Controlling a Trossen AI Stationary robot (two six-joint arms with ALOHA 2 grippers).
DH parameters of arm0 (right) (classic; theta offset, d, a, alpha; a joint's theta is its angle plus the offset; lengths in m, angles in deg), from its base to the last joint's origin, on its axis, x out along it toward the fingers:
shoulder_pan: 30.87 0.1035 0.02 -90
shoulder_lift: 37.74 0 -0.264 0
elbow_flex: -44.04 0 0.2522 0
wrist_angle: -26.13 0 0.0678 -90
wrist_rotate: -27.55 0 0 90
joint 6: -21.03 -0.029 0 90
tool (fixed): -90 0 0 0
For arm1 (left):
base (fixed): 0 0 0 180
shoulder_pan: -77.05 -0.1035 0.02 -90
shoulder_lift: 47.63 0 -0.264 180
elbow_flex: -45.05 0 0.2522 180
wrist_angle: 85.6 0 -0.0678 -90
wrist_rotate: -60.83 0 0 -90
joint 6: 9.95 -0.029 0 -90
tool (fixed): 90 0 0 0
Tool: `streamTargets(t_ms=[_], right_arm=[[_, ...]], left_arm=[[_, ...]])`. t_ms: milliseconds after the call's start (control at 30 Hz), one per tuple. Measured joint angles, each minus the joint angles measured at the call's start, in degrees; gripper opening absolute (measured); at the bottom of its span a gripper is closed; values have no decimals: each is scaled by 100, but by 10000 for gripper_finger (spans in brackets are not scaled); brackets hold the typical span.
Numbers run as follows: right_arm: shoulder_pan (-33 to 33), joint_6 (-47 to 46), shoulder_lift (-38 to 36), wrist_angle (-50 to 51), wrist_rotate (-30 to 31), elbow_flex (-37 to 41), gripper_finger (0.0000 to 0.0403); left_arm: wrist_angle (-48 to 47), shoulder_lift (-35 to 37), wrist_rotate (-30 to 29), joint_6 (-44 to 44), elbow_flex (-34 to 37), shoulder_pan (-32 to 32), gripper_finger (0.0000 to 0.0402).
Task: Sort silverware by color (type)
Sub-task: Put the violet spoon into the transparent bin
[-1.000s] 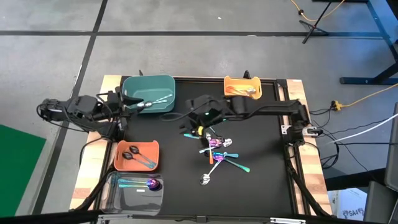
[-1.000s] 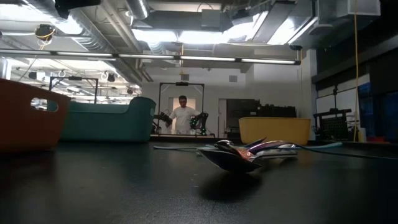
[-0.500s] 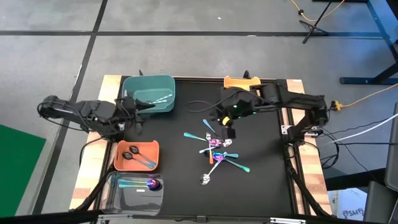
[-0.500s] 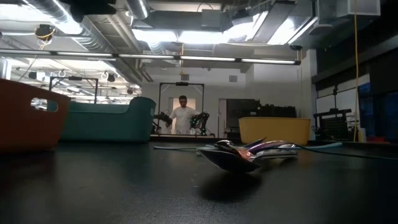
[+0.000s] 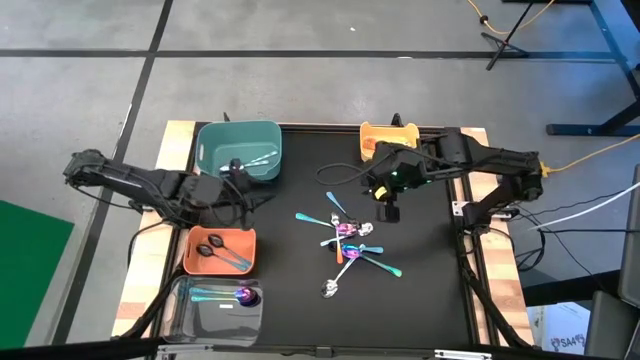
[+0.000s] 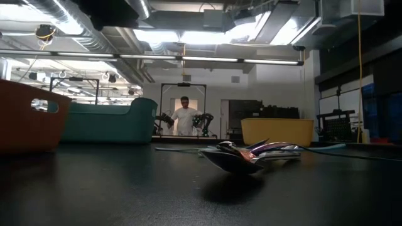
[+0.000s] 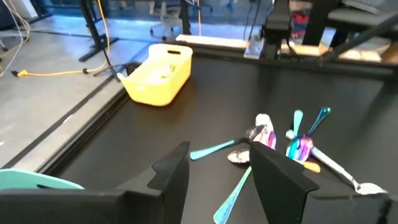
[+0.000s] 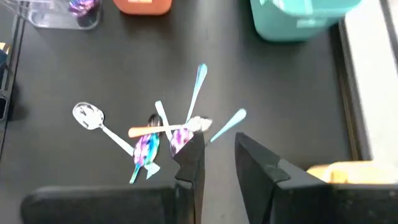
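The loose silverware lies in a crossed heap at the middle of the black table: teal, purple-rainbow, orange and silver spoons. One silver spoon lies a little nearer. My right gripper hangs open above the table just right of the heap, with nothing between its fingers. My left gripper is open and holds nothing, beside the near edge of the teal bin. It points toward the heap.
A yellow bin stands at the far edge, right of the teal bin, which holds pale spoons. An orange bin with black spoons and a clear bin with a teal and a purple spoon stand near left. Bare black table surrounds the heap.
My right gripper has drawn back from the far side of the heap toward the table's right edge, staying at about the same height and tipping more downward. My left gripper has come from over the teal bin toward the near side and the table's middle, sinking a little. The spoons have not moved.
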Motion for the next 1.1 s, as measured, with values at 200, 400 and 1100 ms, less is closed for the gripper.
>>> streamTargets(t_ms=[200, 400, 1100], right_arm=[[5, -1059, -342, -75, -3, 1100, 78], [462, -2155, -443, -107, -42, 2290, 78], [1839, -3996, -443, -3177, -653, 5142, 79]], left_arm=[[73, -358, 10, 0, -2, 0, 162], [68, -484, 12, 0, 0, 0, 162], [64, -482, 8, 22, -2, -1, 162]])
